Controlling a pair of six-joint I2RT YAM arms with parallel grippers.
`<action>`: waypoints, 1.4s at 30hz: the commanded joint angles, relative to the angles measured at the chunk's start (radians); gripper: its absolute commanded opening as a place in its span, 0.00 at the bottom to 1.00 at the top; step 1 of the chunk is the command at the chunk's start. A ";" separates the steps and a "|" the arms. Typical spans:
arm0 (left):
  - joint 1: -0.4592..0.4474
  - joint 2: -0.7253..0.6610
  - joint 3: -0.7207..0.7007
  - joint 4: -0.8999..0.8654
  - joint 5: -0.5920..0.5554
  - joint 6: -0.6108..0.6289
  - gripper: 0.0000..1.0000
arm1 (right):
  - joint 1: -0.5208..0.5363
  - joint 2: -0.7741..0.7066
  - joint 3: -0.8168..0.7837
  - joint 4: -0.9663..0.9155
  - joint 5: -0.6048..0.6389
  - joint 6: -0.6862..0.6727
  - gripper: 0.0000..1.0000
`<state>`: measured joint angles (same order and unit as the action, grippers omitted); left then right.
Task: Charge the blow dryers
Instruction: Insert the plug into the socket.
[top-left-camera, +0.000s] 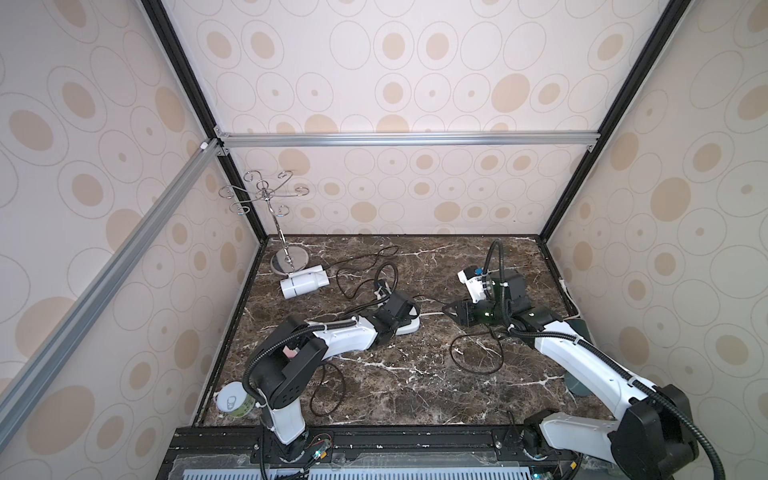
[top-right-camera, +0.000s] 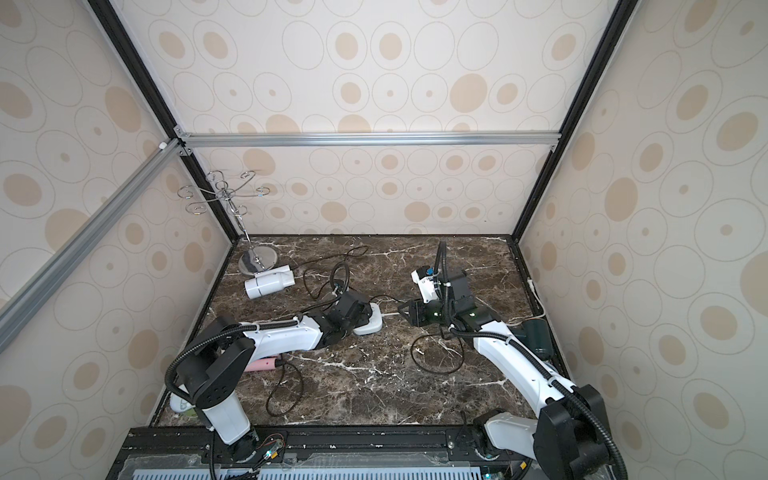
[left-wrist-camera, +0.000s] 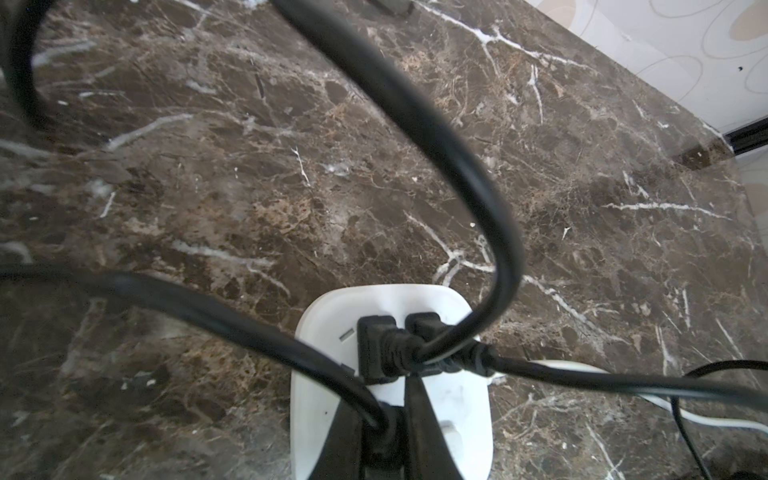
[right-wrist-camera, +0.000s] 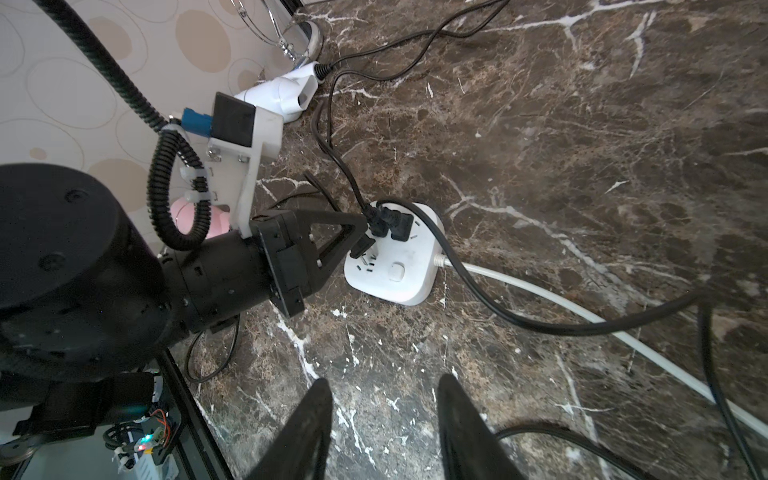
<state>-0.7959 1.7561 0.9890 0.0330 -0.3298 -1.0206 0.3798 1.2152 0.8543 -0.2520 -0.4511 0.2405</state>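
In both top views the white dryer (top-left-camera: 303, 283) lies at the far left of the marble table (top-left-camera: 415, 386), beside the foot of a wire stand (top-left-camera: 287, 261). In a top view the pink dryer (top-right-camera: 262, 365) shows only partly under the left arm, and the dark green dryer (top-right-camera: 536, 332) lies at the table's right edge behind the right arm. The left gripper (top-left-camera: 409, 316) sits over the white socket block (top-left-camera: 407, 329) mid-table. The right gripper (top-left-camera: 451, 312) points at the block from just beside it.

In the left wrist view, the left gripper's jaws are pinched on a held plug (left-wrist-camera: 388, 436) over the near end of the block. Two seated plugs (left-wrist-camera: 376, 349) stand side by side in the block, their black cords looping away.

In the right wrist view, the right gripper's fingers (right-wrist-camera: 316, 415) stand apart with only bare marble between them. The held plug tilts against the block's face; whether its prongs are in the slots is hard to tell. A white cable (right-wrist-camera: 540, 295) leaves the block.
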 joint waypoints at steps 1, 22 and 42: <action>-0.019 0.014 0.039 -0.081 -0.049 -0.040 0.00 | 0.001 -0.007 -0.006 -0.012 -0.001 -0.030 0.44; -0.066 0.071 0.131 -0.245 -0.168 -0.072 0.00 | 0.001 -0.014 -0.014 -0.030 0.017 -0.043 0.44; -0.129 0.086 0.194 -0.317 -0.317 -0.116 0.00 | 0.003 -0.021 -0.017 -0.050 0.028 -0.053 0.44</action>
<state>-0.9119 1.8202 1.1278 -0.2314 -0.5884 -1.1137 0.3801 1.2129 0.8513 -0.2775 -0.4309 0.2108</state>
